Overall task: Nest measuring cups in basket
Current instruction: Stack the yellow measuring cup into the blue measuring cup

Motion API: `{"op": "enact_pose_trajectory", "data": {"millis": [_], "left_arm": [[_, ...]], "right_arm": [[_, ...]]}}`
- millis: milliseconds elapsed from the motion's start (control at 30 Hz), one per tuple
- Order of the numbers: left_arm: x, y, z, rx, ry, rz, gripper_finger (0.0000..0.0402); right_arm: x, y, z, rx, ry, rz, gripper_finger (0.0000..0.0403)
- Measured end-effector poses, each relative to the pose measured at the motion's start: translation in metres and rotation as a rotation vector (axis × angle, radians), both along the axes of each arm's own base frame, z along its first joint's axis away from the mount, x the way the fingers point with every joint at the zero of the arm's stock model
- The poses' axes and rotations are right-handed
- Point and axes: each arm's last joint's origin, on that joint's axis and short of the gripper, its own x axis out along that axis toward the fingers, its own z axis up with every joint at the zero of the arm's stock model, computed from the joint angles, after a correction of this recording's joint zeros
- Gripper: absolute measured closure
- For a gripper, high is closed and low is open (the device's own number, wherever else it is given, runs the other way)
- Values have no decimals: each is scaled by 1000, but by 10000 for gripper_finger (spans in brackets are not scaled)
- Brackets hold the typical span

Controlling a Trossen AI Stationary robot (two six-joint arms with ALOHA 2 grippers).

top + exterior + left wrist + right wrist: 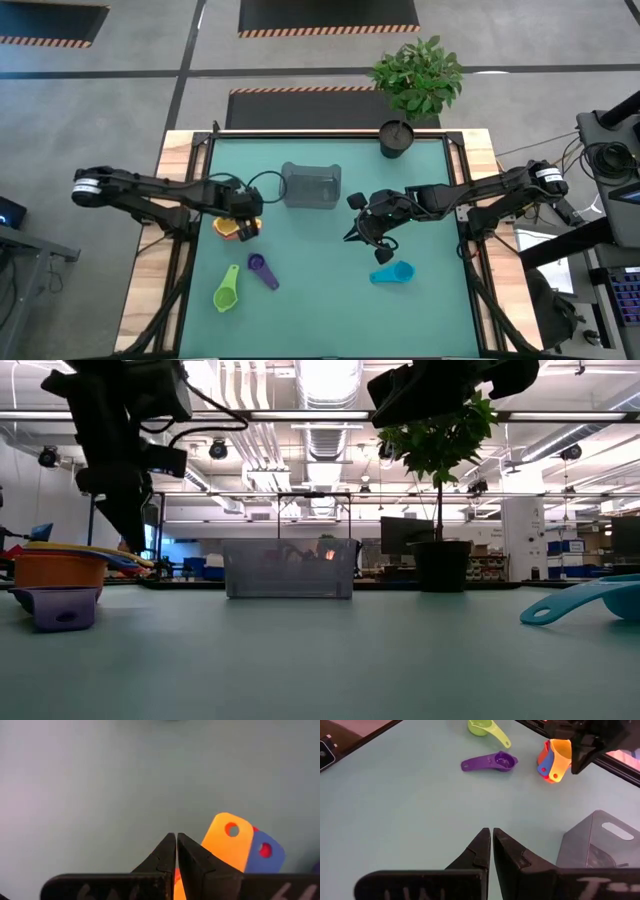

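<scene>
I see left gripper [246,212] fingers pressed together, gripping nothing, low over nested cup stack [234,228] (orange, blue, red handles visible) at centre-left of high view. Right gripper [362,226] fingers also together, empty, raised mid-frame right of centre. Basket [311,186] above centre. Purple cup [261,268] and green cup [227,291] lower left; cyan cup [392,273] lower right. Potted plant [412,85] beyond.

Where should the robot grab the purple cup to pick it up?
Probably the flat handle of the purple cup. It lies apart from the green cup, bowl up, handle resting flat on the table. Coming from straight above, a tool could pinch the handle's two long edges.
</scene>
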Motion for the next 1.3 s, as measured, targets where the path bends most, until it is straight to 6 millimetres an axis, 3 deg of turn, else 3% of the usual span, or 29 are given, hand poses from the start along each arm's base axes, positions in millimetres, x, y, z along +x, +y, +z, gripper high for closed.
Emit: {"op": "enact_pose_trajectory", "data": {"millis": [233, 467, 700, 1000, 1300], "left_arm": [[10, -7, 27, -8, -80, -68, 402], [9, -5, 24, 60, -44, -115, 402], [6, -6, 28, 56, -70, -97, 402], [2, -5, 19, 55, -34, -65, 402], [0, -5, 15, 76, -19, -49, 402]], "right_arm": [[1, 0, 0, -5, -6, 4, 394], [26, 3, -12, 50, -91, -25, 394], [74, 6, -30, 74, -232, -30, 394], [156, 10, -50, 71, -244, -39, 394], [216, 12, -80, 129, -247, -73, 394]]}}
